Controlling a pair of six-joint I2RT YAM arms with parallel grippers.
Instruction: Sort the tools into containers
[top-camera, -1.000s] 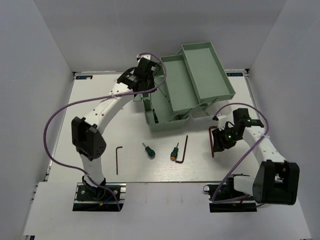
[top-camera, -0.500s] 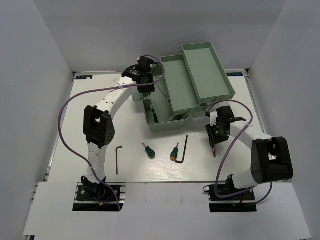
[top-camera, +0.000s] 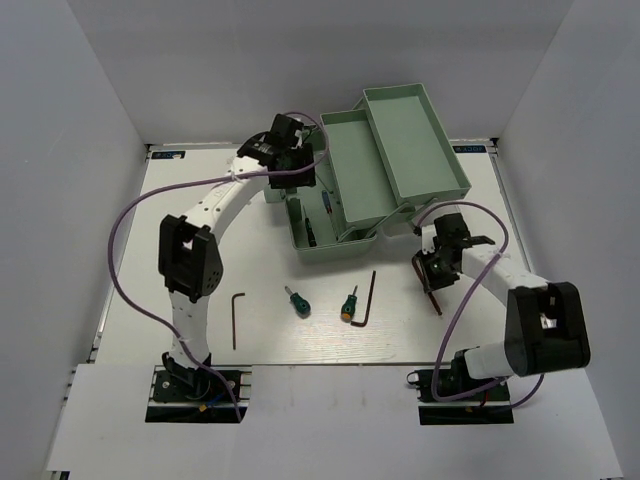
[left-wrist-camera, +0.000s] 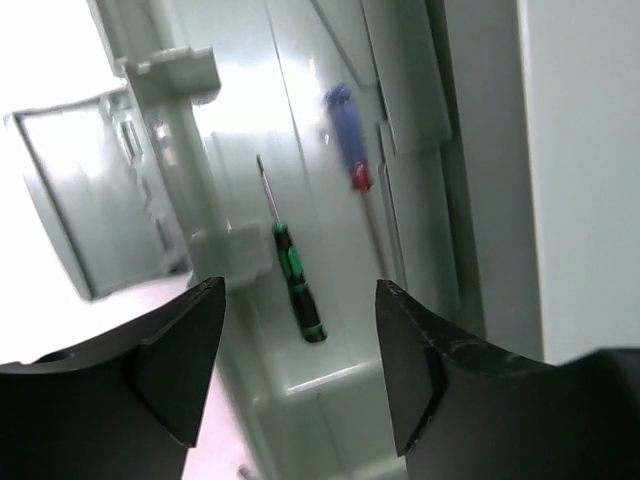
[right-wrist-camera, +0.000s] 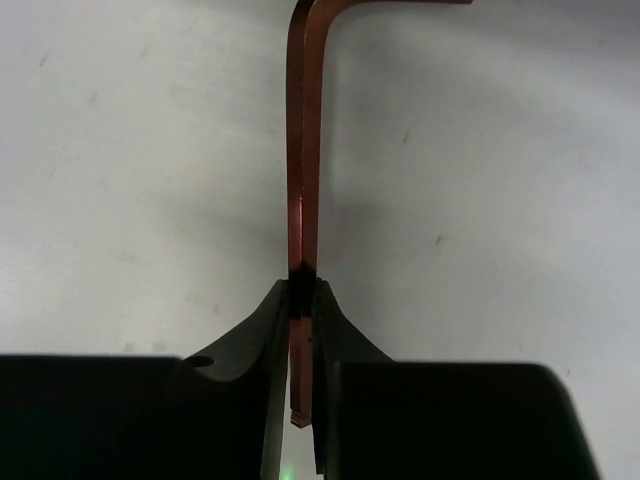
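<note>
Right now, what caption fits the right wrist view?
Right gripper shut on a reddish hex key, white table behind.

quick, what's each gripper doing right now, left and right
Left gripper: open, holding nothing, above the toolbox base.
Right gripper: shut on a hex key.

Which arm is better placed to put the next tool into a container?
Right. The right pincer is shut on a hex key, close to the toolbox base. The left pincer hangs open and empty over that base, where a blue screwdriver and a green screwdriver lie.
</note>
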